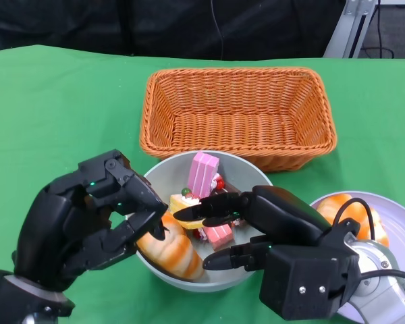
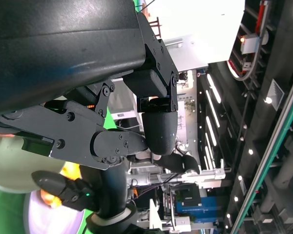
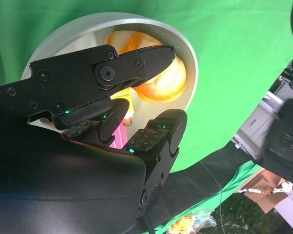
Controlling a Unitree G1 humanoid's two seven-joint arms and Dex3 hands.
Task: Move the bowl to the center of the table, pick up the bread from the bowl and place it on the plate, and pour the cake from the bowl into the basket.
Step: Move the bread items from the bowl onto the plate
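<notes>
The bowl [image 1: 158,181] sits at lower centre of the head view, just below the empty wicker basket [image 1: 237,115] at upper centre. The plate [image 1: 401,223], lower right, carries a bread [image 1: 344,209]. The left hand [image 1: 88,223] is raised over the bowl's left side. The right hand [image 1: 270,226] hovers spread over the cake [image 1: 204,175], holding nothing.

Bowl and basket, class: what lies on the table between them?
Nothing: the head view shows the bowl's rim overlapping the basket's front edge.
</notes>
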